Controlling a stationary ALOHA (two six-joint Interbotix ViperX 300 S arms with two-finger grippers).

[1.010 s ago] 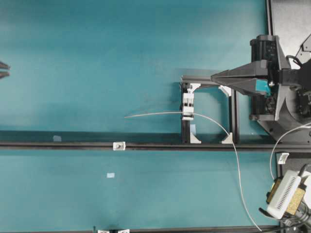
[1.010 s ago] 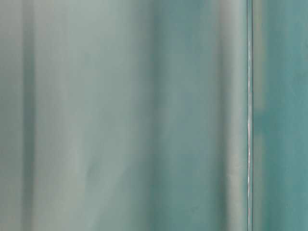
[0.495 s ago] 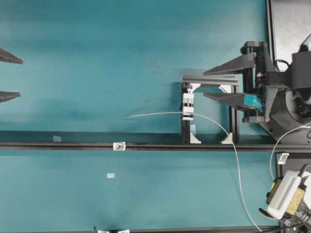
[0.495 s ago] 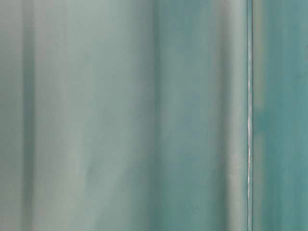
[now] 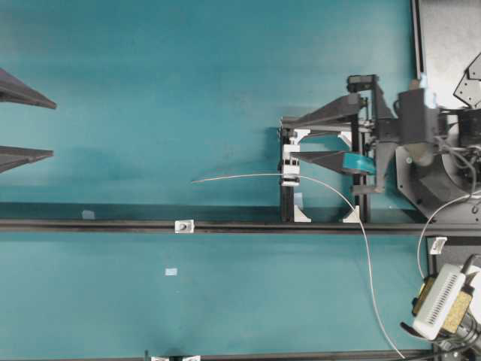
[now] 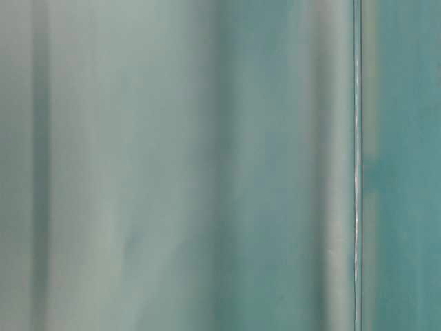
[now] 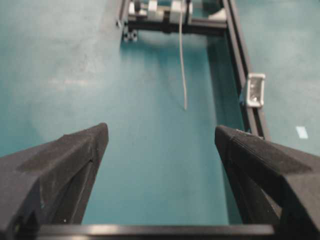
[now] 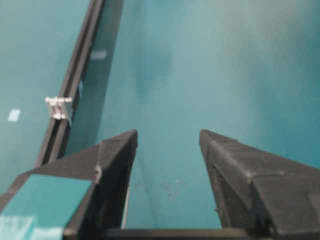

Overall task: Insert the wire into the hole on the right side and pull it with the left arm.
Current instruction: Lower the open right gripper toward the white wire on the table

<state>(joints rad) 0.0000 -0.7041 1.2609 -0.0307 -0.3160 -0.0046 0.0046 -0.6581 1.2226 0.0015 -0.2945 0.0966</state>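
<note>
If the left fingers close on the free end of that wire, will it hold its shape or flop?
Probably semi-stiff: the wire juts past the white clip in a nearly straight, unsupported line. It likely bends easily, since behind the clip it sweeps in a long curve. Being so thin, it may slip between the open left gripper's fingers.

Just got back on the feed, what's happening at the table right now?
Nothing is gripped yet. The wire already runs through the white clip on the black frame, its free end jutting out above the teal table. The right hand is open beside the clip. The left hand, also open, faces the wire's free end from a distance.
</note>
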